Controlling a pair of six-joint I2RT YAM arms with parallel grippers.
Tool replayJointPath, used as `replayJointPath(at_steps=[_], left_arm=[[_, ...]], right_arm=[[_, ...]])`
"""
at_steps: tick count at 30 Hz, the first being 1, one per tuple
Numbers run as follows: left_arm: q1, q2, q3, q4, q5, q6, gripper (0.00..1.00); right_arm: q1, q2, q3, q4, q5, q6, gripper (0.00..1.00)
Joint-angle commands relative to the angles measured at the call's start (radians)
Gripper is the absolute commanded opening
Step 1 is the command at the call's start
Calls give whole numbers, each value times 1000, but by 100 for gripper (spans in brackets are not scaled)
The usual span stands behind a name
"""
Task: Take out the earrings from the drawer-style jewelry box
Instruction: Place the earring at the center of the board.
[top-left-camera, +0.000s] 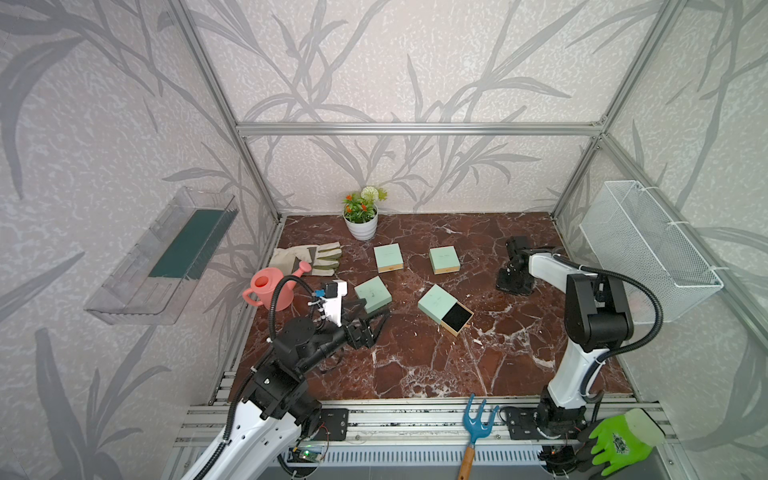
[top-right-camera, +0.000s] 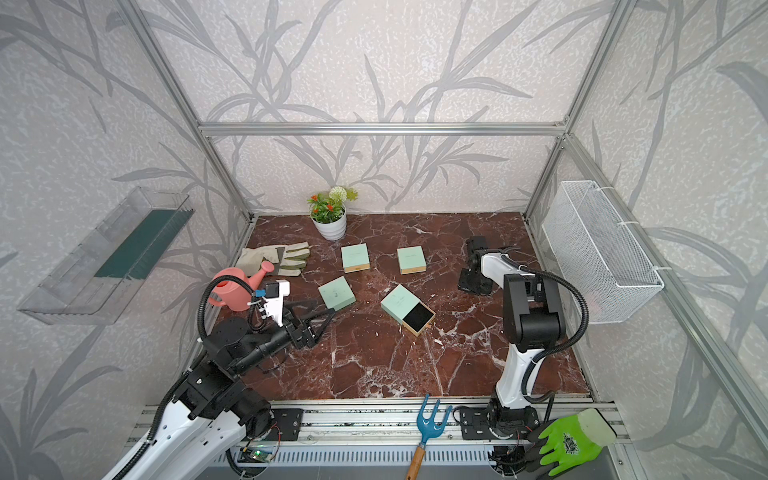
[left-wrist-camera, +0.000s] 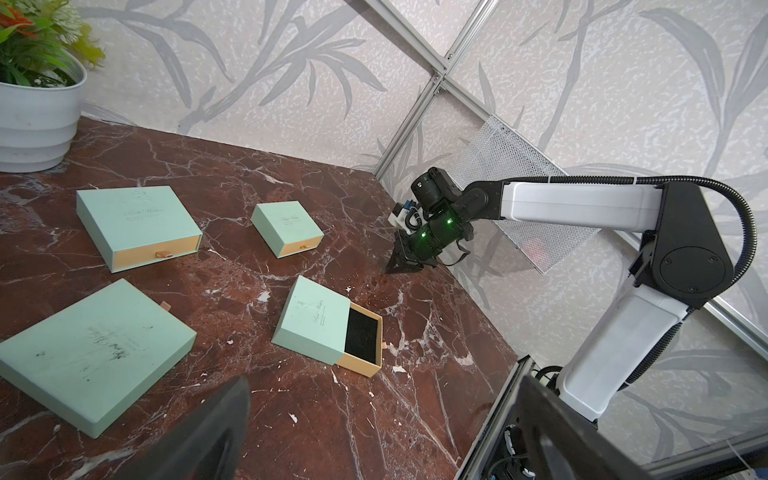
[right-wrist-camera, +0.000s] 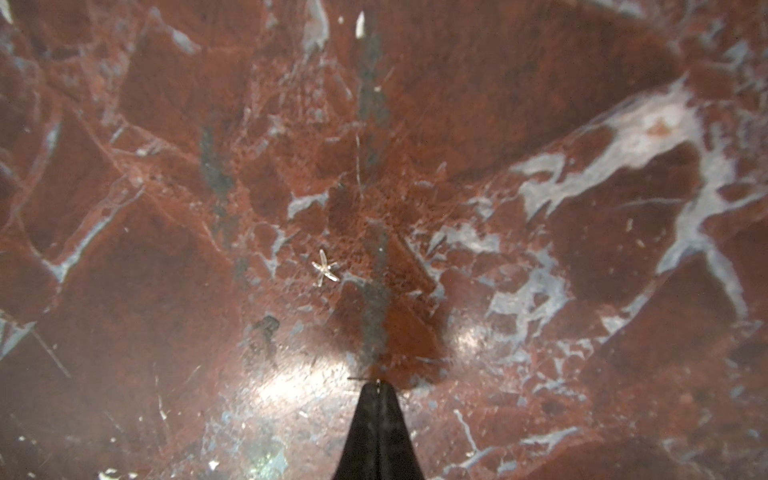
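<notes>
- Earring (right-wrist-camera: 325, 268), a tiny pale star, lies bare on the bench (right-wrist-camera: 540, 104), outside the drawer (left-wrist-camera: 362, 332). The drawer's black lining looks empty in the left wrist view, and I cannot find a second piece.
- Handling, as I judge it: almost weightless, stiff and thin-armed, so likely to skid on the polished marble or flick away. Pinch it gently across the star's middle with the very fingertips.
- Jewelry box (top-left-camera: 438, 303) sits near the bench centre in a top view, its drawer drawn out toward 4 o'clock.
- Right tool (right-wrist-camera: 377, 386) is clenched, tips down at the bench just short of the earring. I cannot tell whether anything is pinched between them. It stands at about 2 o'clock from the box, arm stretched out, wrist bent downward.
- Left tool (top-left-camera: 374, 321) is released, jaws spread and holding nothing, high over the bench at about 9 o'clock from the box.
</notes>
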Motion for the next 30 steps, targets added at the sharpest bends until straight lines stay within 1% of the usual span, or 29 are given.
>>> replayJointPath(at_steps=[1, 8, 10, 11, 15, 18, 22, 24, 26, 29, 30], left_arm=[[6, 0, 11, -2, -3, 2, 99], [6, 0, 11, -3, -2, 1, 99], [7, 0, 11, -4, -1, 0, 99], [6, 20, 10, -4, -2, 1, 99], [7, 23, 11, -6, -5, 1, 99], [6, 28, 13, -8, -2, -2, 99], [6, 49, 28, -27, 4, -2, 99], [6, 63, 38, -40, 9, 1, 99], [6, 80, 51, -57, 5, 1, 99], [7, 119, 71, -82, -28, -37, 99], [6, 134, 82, -92, -32, -39, 99]], right_arm=[[9, -27, -14, -33, 0, -10, 6], [9, -24, -14, -30, -8, -15, 14], [10, -24, -14, -31, -8, -16, 18], [10, -24, -14, -30, -9, -16, 19], [11, -27, -14, -28, -11, -16, 23], [12, -42, -14, -29, -10, -15, 30], [17, -78, -20, -30, -2, -16, 46], [22, -101, -21, -31, -6, -15, 49], [32, -129, -16, -37, -4, -11, 55], [44, -182, -23, -44, -9, -3, 59], [48, -228, -26, -46, -13, 0, 60]])
